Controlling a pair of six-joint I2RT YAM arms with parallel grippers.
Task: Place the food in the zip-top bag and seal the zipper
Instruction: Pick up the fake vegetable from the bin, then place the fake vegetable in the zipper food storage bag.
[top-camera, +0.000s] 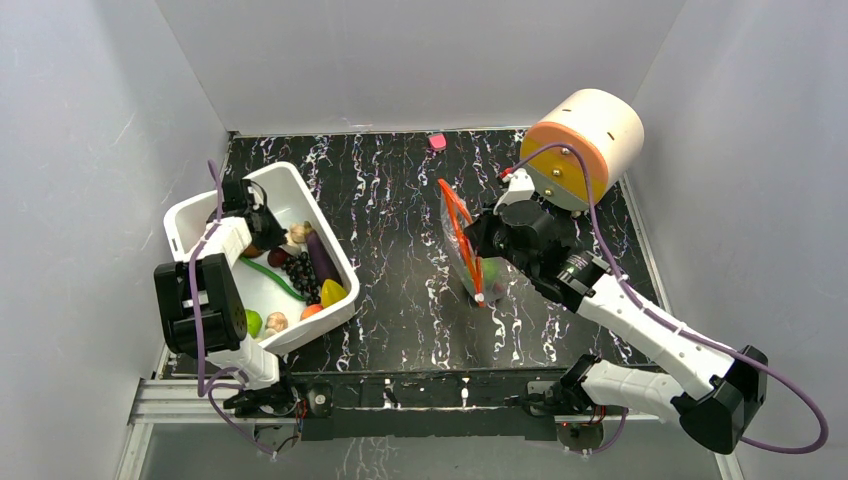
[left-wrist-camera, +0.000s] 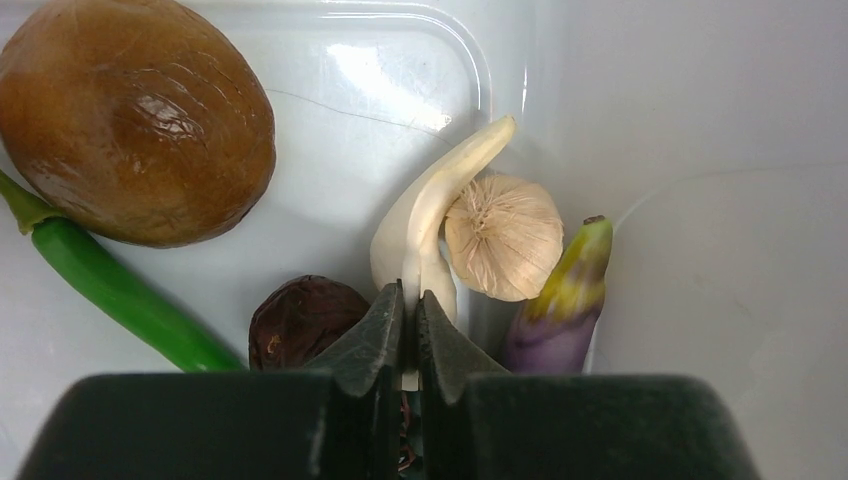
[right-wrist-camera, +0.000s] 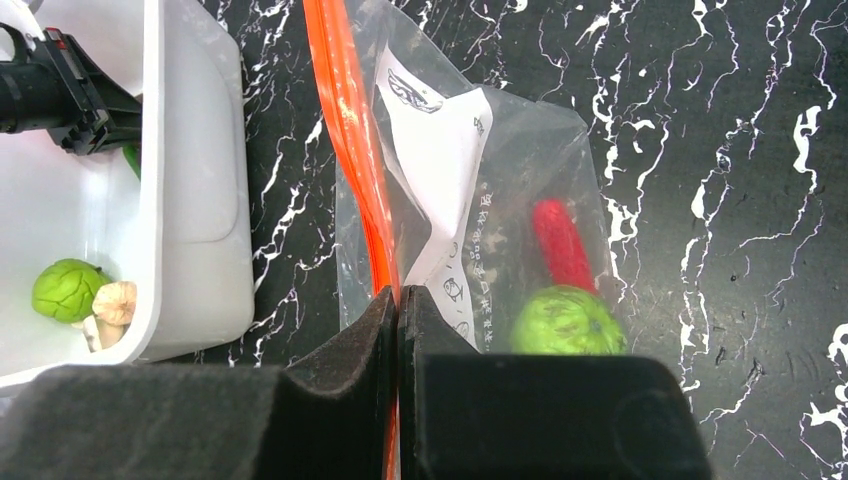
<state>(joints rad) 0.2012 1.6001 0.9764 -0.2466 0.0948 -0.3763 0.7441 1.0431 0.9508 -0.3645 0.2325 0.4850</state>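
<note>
Right arm stretches forward over the surface (top-camera: 400, 290). The right gripper (right-wrist-camera: 398, 292) has its jaws clenched on the zipper (right-wrist-camera: 345, 120), holding the zip-top bag (right-wrist-camera: 520, 170) upright mid-surface with the green round fruit (right-wrist-camera: 566, 320) and red chili (right-wrist-camera: 560, 245) inside. Left arm folds down into the white tub (top-camera: 190, 215); left gripper (left-wrist-camera: 411, 292) jaws pinch a garlic stalk (left-wrist-camera: 440, 190).

Black marbled table (top-camera: 400, 270) carries white tub (top-camera: 186, 222), zip-top bag (top-camera: 468, 262), cream cylinder (top-camera: 590, 125), small pink piece (top-camera: 437, 142).

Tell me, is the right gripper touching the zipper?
Touching. Right wrist view shows the right gripper shut on the zipper, the strip pinched between its fingers.
</note>
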